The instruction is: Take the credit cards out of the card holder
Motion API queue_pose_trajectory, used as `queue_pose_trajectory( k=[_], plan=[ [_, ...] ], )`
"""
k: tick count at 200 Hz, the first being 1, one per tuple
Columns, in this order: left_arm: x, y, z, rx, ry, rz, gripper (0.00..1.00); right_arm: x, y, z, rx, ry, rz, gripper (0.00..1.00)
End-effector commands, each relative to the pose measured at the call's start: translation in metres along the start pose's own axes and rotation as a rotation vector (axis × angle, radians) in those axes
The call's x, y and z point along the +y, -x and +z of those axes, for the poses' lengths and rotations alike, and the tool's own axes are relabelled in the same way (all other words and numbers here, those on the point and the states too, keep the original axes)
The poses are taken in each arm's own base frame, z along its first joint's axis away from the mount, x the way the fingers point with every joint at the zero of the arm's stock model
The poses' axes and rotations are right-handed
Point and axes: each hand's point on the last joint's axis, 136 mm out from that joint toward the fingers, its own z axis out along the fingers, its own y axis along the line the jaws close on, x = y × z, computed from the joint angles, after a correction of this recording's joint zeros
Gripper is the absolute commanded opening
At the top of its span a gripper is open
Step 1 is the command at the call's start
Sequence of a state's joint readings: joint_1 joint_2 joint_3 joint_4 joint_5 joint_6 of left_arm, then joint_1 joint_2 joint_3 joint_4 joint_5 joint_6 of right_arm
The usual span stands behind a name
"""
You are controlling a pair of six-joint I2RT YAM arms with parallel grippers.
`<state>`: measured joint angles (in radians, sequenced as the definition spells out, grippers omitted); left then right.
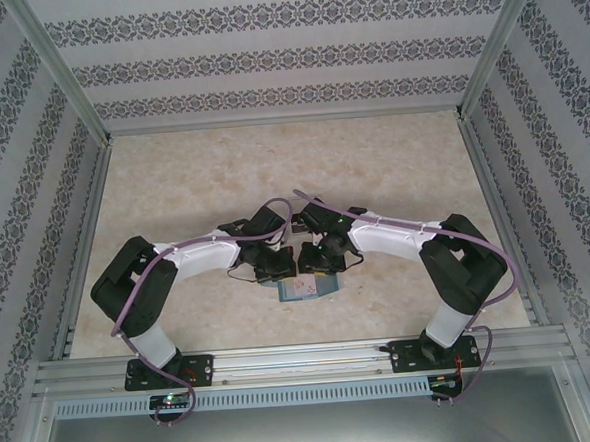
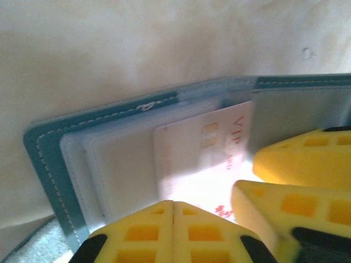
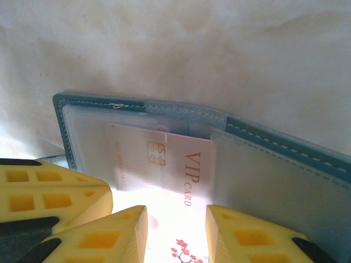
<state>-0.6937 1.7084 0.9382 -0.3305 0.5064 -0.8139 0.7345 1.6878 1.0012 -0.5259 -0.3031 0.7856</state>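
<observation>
The teal card holder [image 1: 304,288] lies open on the table between both arms. A white credit card [image 3: 181,164] with a gold chip and red "VIP CARD" lettering sticks partly out of a pale clear pocket near the fold. My right gripper [image 3: 175,213] is open, one finger on each side of the card's lower part. My left gripper [image 2: 173,205] is shut with nothing visible between its pads, low over the left half's clear pockets [image 2: 120,164]. The same card [image 2: 203,148] and the right gripper's yellow fingers [image 2: 299,164] show in the left wrist view. Whether other cards sit in the pockets is hidden.
The holder rests on a beige marbled table [image 1: 272,172], near the front rail [image 1: 303,356]. Patterned walls and metal posts [image 1: 60,70] close in three sides. The two wrists [image 1: 296,236] are close together above the holder.
</observation>
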Motion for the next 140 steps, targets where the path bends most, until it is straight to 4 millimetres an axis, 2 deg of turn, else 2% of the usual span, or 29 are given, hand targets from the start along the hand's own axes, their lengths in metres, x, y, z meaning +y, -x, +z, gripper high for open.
queue_pose_trajectory(
  k=[1, 71, 140],
  plan=[
    [0.016, -0.008, 0.008, 0.034, 0.083, 0.011, 0.0, -0.01, 0.001, 0.004, -0.004, -0.028, 0.004, 0.34],
    [0.036, -0.014, 0.015, 0.058, 0.149, 0.002, 0.0, -0.015, -0.002, 0.013, 0.018, 0.003, 0.017, 0.32],
    [0.038, -0.015, 0.016, 0.062, 0.155, -0.002, 0.0, -0.012, -0.001, 0.017, 0.028, 0.11, 0.041, 0.31]
  ],
)
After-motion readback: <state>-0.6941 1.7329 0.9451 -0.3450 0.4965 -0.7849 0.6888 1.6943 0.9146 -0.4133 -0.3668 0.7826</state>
